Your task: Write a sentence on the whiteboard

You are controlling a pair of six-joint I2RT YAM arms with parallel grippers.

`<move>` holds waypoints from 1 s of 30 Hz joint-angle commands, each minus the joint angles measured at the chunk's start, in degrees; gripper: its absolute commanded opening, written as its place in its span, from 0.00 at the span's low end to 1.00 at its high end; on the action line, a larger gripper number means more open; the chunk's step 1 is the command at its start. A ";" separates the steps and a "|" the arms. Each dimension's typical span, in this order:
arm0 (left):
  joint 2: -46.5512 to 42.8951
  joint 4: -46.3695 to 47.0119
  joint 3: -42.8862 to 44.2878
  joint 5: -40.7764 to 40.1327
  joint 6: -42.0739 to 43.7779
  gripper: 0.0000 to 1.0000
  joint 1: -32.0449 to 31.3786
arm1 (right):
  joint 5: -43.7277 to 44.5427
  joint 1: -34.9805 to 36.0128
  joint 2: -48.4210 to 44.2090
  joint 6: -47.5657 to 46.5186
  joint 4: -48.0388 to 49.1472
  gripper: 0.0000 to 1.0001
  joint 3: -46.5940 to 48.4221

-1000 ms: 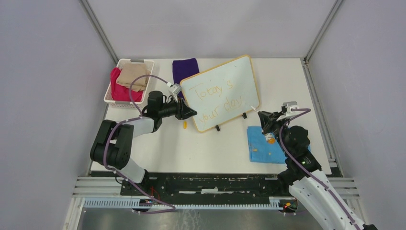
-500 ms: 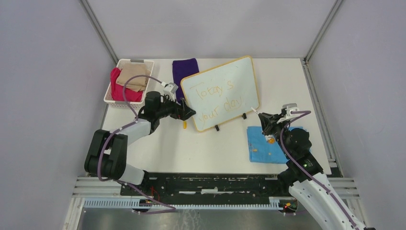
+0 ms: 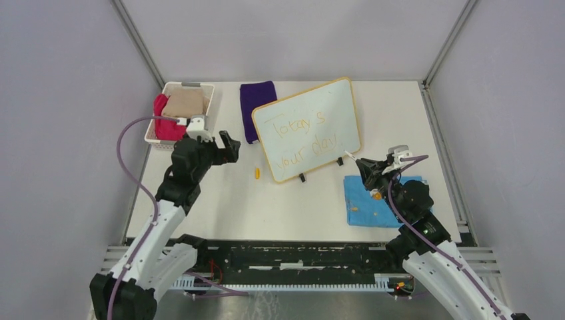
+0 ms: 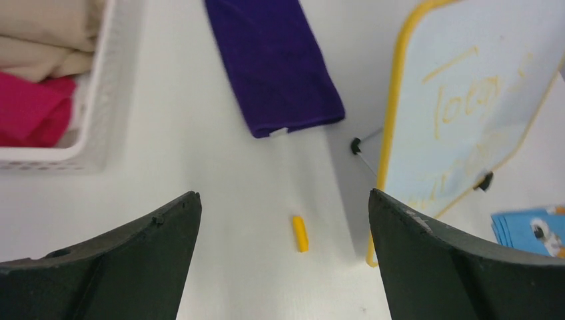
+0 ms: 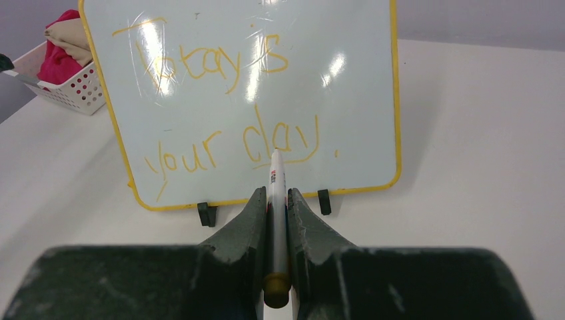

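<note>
Whiteboard [image 3: 340,103] stands tilted on the tabletop [image 3: 300,207], just ahead of the right pincer [image 3: 365,168], which is clenched on a white marker [image 5: 276,180] pointing at it. Its sentence [image 3: 301,137] reads "Today's your day." The left pincer [image 4: 283,195], released, hangs well to the left, above a yellow cap [image 4: 300,233].

One camera looked down from high up, on the near side of the whiteboard [image 3: 308,129], and saw the whole table [image 3: 293,207]. The left wrist camera looked down from left of the whiteboard. The right wrist camera faced it from close in front. All three saw it.
</note>
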 commanded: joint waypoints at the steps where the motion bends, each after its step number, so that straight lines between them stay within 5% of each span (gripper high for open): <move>1: -4.83 -13.21 3.63 -20.50 -8.10 1.00 0.09 | 0.85 0.99 -1.02 -2.62 1.60 0.00 3.12; 18: 1.27 -17.00 2.86 -15.63 -20.50 0.98 0.09 | 5.35 1.74 -0.73 -6.25 -0.82 0.00 3.42; 30: 16.36 -16.36 5.84 -11.86 -20.20 0.83 -5.18 | 6.22 1.76 -1.82 -6.38 -0.41 0.00 0.94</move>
